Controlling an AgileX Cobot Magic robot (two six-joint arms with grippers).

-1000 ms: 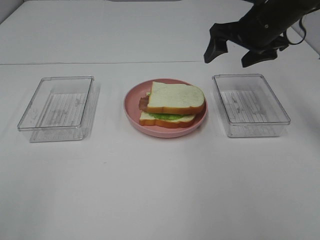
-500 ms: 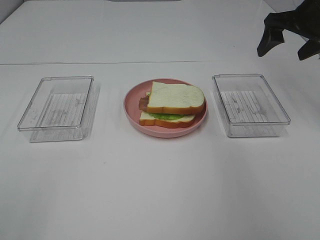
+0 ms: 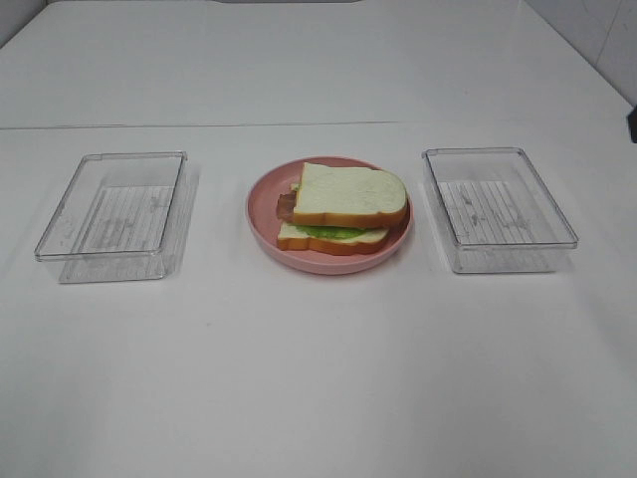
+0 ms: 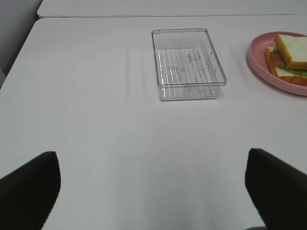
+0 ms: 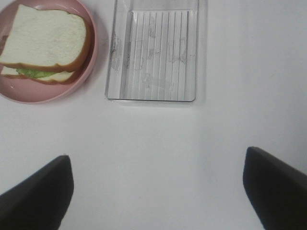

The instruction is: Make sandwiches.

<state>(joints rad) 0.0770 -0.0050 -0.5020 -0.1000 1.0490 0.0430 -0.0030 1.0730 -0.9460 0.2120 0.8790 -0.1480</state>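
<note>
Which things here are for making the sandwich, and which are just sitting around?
For the job:
sandwich, stacked on the pink plate

Just sitting around:
left clear tray, nothing in it
right clear tray, nothing in it

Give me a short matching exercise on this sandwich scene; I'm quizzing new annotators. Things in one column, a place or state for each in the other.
Things:
1. sandwich
2. pink plate
3. left clear tray
4. right gripper

Places or states:
A. empty, at the left of the table
B. open, holding nothing
C. between the two trays
D. stacked on the plate

Pairs: 1-D, 2-C, 3-A, 4-B
</note>
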